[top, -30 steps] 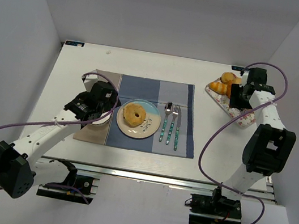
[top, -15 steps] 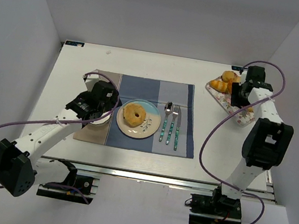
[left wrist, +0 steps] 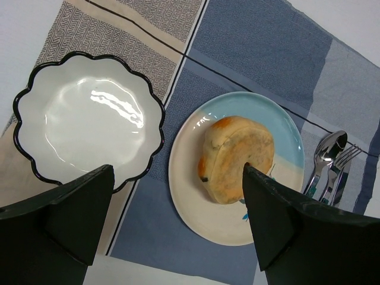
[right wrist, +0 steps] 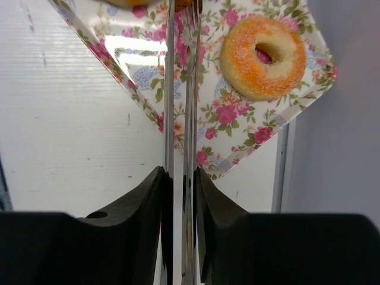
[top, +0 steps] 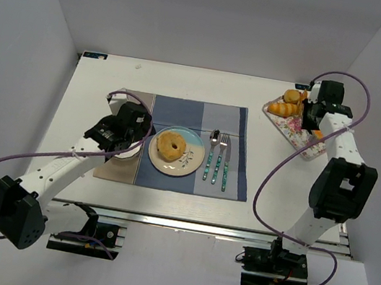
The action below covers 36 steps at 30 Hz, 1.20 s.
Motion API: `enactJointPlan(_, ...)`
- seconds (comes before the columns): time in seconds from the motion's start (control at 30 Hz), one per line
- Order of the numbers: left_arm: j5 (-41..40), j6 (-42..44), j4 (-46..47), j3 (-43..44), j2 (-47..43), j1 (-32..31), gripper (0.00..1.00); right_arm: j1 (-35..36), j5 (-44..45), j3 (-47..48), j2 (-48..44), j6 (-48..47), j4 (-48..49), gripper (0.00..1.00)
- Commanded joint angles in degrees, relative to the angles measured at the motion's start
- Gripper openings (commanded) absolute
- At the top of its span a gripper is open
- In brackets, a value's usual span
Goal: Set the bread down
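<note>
A white table (top: 95, 97) enclosed by plain white walls, seen from above. At its centre lies a blue and beige striped placemat (top: 238, 121). On the mat sits a pale blue and cream plate (top: 185, 165) with a round bread (left wrist: 237, 157) on it, so one serving looks already set. At 3 o'clock from the plate a spoon (top: 212, 153), fork (top: 220, 155) and knife (top: 226, 167) lie side by side. At 9 o'clock from the plate is a white scalloped dish (left wrist: 89, 130) with a black rim, bare inside.

The left gripper (left wrist: 178, 169) hangs above the gap between dish and plate, its fingers spread wide and touching nothing. It appears to be waiting out of the way.

At 2 o'clock on the table a floral tray (top: 306, 149) holds the spare bread: golden pastries (top: 284, 108) at its far end and a sugared doughnut (right wrist: 249, 65) nearer the wall. The right gripper (right wrist: 181, 18) reaches down over this tray, fingers pressed almost together. The tips meet browned pastry at 12 o'clock in the wrist view. Whether they pinch it cannot be told, since the view cuts off there. Likely this arm is fetching bread for the bare dish.
</note>
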Motion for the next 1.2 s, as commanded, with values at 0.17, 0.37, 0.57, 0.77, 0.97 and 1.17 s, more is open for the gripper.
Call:
enactJointPlan(0.17, -2.2, -0.8, -4.7, 2.0, -6.4, 0.3, 0.98, 0.4, -3.1, -4.5, -16.1, 7.8, -1.6, 0.19)
enactJointPlan(0.37, -4.0, -2.2, -8.8, 0.2, -12.5, 0.3, 0.98, 12.7, 1.1, -10.1, -23.7, 10.9, -0.7, 0.19)
enactJointPlan(0.57, -6.5, -5.9, -14.7, -1.3, -17.8, 0.3, 0.98, 31.4, 1.7, -12.7, -24.3, 15.8, 0.4, 0.19)
enactJointPlan(0.77, -6.1, -8.7, -16.1, -3.6, -22.7, 0.3, 0.98, 45.6, 1.2, -17.2, -23.5, 19.3, 1.5, 0.19)
enactJointPlan(0.97, -6.5, -9.7, -15.9, -5.1, -24.5, 0.3, 0.98, 53.6, 1.9, -22.1, -23.9, 24.7, 1.0, 0.21)
enactJointPlan(1.17, -5.5, -9.5, -15.7, -5.3, -23.9, 0.3, 0.98, 56.1, 2.3, -25.6, -25.8, 27.5, 0.7, 0.28)
